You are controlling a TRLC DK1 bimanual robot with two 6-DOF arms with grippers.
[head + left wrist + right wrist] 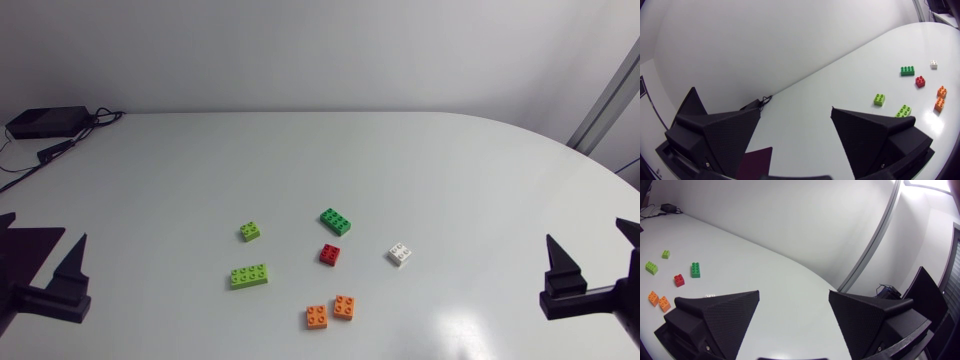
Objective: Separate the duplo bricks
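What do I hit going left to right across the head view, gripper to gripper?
left gripper → long lime brick → left orange brick → right orange brick → white brick → right gripper. The small lime brick, red brick and dark green brick overlap these sideways, so they are left out.

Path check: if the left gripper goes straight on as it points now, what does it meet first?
The left gripper, open, faces bare table. First in line looks to be the black cable at the far edge, depth unclear. The small lime brick and the others lie off to one side.
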